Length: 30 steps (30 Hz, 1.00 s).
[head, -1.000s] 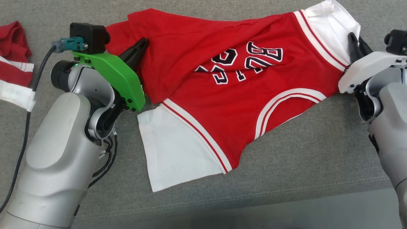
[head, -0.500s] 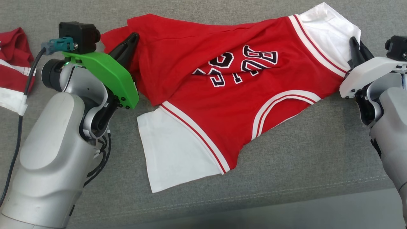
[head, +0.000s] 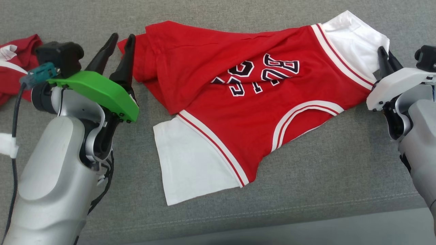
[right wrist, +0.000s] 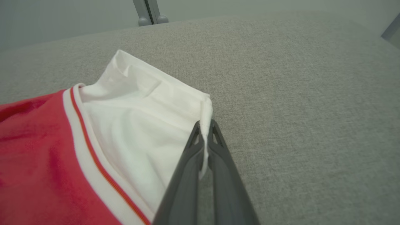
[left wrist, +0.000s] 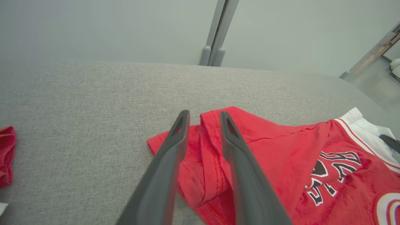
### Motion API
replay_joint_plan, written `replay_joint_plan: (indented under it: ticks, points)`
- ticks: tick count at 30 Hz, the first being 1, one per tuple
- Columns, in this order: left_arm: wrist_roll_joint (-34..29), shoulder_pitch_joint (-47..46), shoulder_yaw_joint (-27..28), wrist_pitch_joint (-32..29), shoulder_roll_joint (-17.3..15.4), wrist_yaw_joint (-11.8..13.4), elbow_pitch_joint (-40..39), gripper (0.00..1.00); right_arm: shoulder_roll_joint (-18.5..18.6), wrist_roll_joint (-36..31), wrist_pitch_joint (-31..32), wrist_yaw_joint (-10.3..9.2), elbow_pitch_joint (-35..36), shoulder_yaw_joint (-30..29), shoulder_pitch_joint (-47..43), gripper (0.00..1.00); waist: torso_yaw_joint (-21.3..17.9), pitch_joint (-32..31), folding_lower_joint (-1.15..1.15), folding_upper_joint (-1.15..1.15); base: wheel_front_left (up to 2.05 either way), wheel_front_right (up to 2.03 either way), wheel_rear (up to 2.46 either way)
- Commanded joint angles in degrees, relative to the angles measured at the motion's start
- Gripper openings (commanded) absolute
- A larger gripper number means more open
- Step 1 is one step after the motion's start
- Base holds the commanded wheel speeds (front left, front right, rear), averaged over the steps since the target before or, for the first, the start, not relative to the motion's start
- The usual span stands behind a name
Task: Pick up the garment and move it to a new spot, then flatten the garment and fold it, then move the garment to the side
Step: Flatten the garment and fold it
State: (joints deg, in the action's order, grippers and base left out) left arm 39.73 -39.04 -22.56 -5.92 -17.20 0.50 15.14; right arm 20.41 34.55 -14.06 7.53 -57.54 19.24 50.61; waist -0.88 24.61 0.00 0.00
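The garment (head: 238,112) is a red jersey with white sleeves and dark lettering, lying spread and rumpled on the grey cushion (head: 340,163). My left gripper (head: 122,35) stands open at its far left red corner. In the left wrist view the left gripper (left wrist: 203,114) shows that hemmed corner of the garment (left wrist: 281,150) lying loose in the gap between the fingers. My right gripper (head: 383,52) is at the far right white sleeve. The right wrist view shows the right gripper (right wrist: 204,125) shut on the sleeve's edge of the garment (right wrist: 125,125).
Another red and white cloth (head: 17,54) lies at the far left and appears as a red cloth (left wrist: 6,153) at the left wrist view's left edge. A stitched seam (head: 306,209) marks the cushion's front edge. A grey wall and a post (left wrist: 215,47) stand behind.
My left gripper has opened, letting go of the red corner, and has drawn back to the left. My right gripper stays pinched on the white sleeve.
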Motion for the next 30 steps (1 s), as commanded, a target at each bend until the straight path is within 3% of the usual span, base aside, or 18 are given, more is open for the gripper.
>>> replay_joint_plan:
  ticks: [1, 9, 16, 30]
  points:
    - [-0.37, 1.52, 0.42, 1.36, -0.13, 0.73, -0.50, 1.00, 0.22, 0.31, -0.37, -0.09, -0.38, 0.09, -0.94, 0.00, 0.45, -0.86, 0.00, 0.00, 0.00, 0.00, 0.00]
    - [-3.66, 11.79, 3.21, 12.38, -0.29, 6.49, -6.01, 1.00, 0.79, 1.37, -0.85, -0.08, -2.06, 0.22, -3.12, 0.00, 2.02, -3.67, 0.00, 0.00, 0.00, 0.00, 0.00]
    - [-7.05, 20.44, 3.39, 17.73, -1.58, 10.18, -10.44, 1.00, 0.83, 1.85, -1.11, -0.08, -3.50, 0.34, -4.94, 0.00, 2.94, -6.05, 0.00, 0.00, 0.00, 0.00, 0.00]
    - [-9.90, 27.75, 3.41, 20.69, -1.10, 10.52, -14.14, 1.00, 0.15, 1.94, -1.21, -0.08, -4.81, 0.04, -6.94, 0.00, 3.54, -8.87, 0.00, 0.00, 0.00, 0.00, 0.00]
